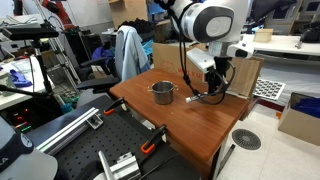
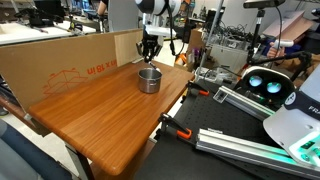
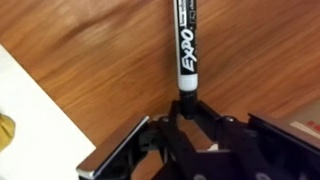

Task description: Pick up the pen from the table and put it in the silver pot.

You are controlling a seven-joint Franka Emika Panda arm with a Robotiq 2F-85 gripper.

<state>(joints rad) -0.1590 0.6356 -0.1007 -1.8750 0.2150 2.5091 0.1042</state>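
My gripper [image 3: 187,108] is shut on the pen [image 3: 187,45], a black Expo marker with a white section, which sticks out from the jaws over the reddish-brown table [image 3: 90,50]. In both exterior views the gripper [image 1: 214,82] [image 2: 150,50] hangs low over the table [image 1: 200,125] [image 2: 100,110]. It is beside the silver pot [image 1: 162,92] [image 2: 149,79], not over it. The pot stands upright with a dark inside. The pen can be made out in the exterior views.
A cardboard wall [image 2: 60,60] runs along the table's far side, and cardboard [image 1: 246,72] stands close behind the gripper. The pale floor beyond the table edge [image 3: 25,105] shows at the left in the wrist view. Clamps [image 2: 176,128] grip the edge of the black board next to the table. Aluminium rails [image 1: 70,125] lie beside the table.
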